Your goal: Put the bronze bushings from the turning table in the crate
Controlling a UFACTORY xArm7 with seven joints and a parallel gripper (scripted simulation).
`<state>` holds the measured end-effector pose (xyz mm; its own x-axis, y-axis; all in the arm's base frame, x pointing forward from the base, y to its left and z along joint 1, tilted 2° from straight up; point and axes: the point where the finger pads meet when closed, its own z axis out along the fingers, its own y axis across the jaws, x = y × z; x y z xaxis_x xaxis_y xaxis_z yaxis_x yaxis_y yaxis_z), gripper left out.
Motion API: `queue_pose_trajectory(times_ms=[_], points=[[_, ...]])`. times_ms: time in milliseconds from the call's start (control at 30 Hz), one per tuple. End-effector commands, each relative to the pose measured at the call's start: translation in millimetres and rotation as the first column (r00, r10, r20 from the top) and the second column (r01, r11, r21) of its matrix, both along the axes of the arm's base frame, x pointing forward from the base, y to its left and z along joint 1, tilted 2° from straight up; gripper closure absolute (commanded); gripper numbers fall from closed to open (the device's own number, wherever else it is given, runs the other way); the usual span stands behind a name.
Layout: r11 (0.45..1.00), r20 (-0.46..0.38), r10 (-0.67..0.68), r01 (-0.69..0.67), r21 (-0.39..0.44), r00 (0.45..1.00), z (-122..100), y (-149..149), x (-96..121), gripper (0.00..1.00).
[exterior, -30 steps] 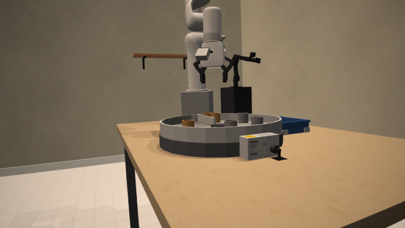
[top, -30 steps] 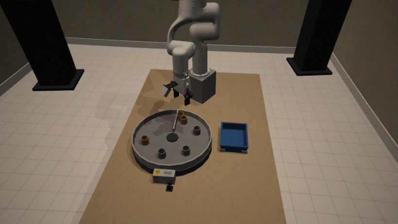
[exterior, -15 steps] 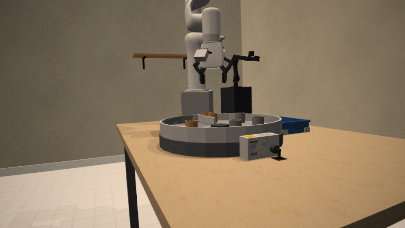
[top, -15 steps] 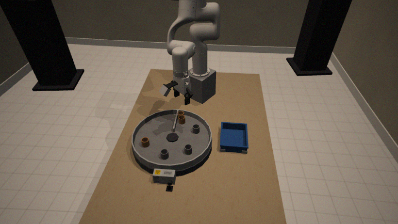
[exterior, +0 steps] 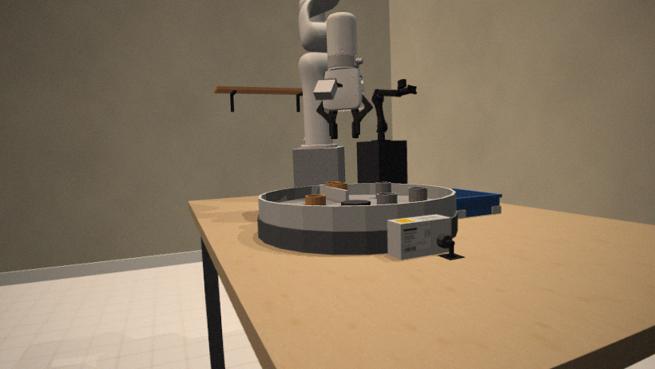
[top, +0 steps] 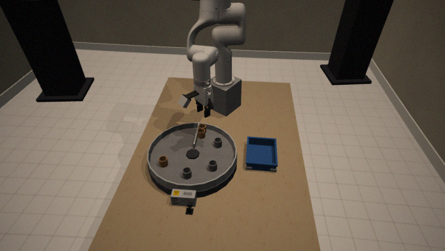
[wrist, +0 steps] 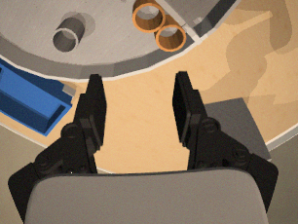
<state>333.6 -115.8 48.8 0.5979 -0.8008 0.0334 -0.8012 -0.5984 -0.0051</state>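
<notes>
On the light wooden desk (top: 273, 199), a round grey turning table with a raised rim (top: 152, 167) is standing in the middle, and a small grey control box with a yellow warning sticker (top: 183, 196) is sitting against its front edge; the writing beside the sticker is too small to read. A thin grey divider bar (top: 195, 136) is running from the dark hub (top: 192, 154) toward the rim. Two bronze ring-shaped bushings (top: 201, 130) are lying touching each other just beside this bar, at the side near the robot, and a third bronze bushing (top: 163, 161) is standing alone at the left side of the disc. Three dark steel bushings (top: 217, 142) are standing apart on the other half. The empty blue plastic crate (top: 261, 153) is resting beside the turning table.

The white arm is bending down from its grey pedestal (top: 234, 102), and the black two-finger gripper (top: 205, 110) is hanging high over the bare desk, just outside the rim near the bronze pair. The jaws are standing half spread, with nothing between them.
</notes>
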Motion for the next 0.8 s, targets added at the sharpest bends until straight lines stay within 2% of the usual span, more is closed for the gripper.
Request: queue_pose_trajectory(times_ms=[0,767], points=[[1.000,0.004,0.000,0.000,-0.001,1.000,1.1,-0.4,1.4,0.88],[1.000,0.004,0.000,0.000,-0.001,1.000,1.1,-0.4,1.4,0.88]])
